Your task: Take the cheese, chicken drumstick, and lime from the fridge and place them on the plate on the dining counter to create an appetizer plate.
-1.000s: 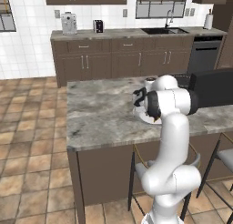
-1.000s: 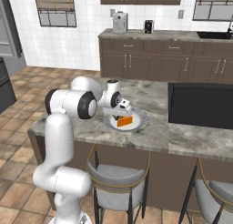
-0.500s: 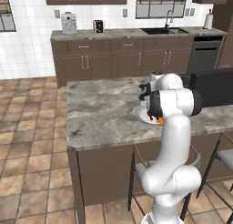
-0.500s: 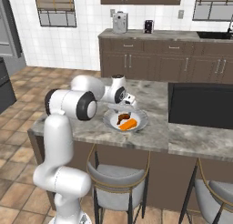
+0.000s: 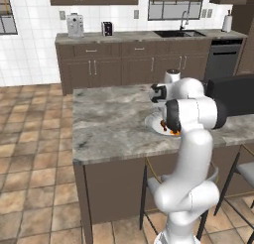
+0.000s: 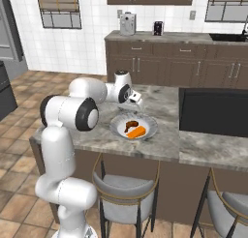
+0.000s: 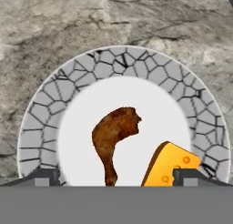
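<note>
Hand (image 6: 136, 100) open above plate (image 7: 41, 109), drumstick (image 7: 113, 136) beside cheese (image 7: 169, 166).

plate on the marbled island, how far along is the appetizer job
Done: the reddish-brown chicken drumstick and orange cheese wedge lie on the round white plate atop the marbled dining counter. In hand: nothing; the open gripper hovers above the plate. Left: the lime, not on the plate.

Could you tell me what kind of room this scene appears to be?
A home kitchen, rendered rather than real: a marbled dining counter with stools, dark cabinets under a sink, and a plate holding a chicken drumstick and cheese.
</note>
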Robot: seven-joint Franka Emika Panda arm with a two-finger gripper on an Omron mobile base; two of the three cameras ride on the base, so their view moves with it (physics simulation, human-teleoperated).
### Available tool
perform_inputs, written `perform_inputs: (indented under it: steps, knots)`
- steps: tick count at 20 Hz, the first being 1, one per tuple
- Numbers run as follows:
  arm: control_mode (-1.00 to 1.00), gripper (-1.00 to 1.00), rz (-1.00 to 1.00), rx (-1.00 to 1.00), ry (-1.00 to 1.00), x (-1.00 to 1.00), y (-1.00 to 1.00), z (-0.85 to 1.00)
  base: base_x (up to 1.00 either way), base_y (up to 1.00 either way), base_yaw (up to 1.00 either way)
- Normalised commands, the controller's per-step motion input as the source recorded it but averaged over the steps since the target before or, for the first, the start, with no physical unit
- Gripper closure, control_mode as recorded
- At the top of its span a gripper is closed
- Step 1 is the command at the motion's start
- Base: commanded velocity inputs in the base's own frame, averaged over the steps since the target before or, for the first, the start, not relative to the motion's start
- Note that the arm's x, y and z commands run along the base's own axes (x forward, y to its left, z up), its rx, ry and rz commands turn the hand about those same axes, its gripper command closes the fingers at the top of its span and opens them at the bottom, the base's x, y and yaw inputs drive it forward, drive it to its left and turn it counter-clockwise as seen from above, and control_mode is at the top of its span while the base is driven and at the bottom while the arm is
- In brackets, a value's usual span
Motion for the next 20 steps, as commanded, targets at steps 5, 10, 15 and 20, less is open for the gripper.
perform_inputs:
  steps: [5,10,15,20]
  knots:
    - [-1.0,-1.0,-0.06,0.0,-0.08,-0.48,0.09,0.02,0.0,0.0,0.0]
    - [-1.0,-1.0,-0.04,0.0,-0.1,-0.64,0.0,0.0,0.0,0.0,0.0]
    - [1.0,-1.0,0.0,0.0,-0.08,-0.48,0.0,0.0,-0.4,0.07,0.0]
    - [1.0,-1.0,0.0,0.0,0.0,0.0,0.0,0.0,-1.0,0.62,0.01]
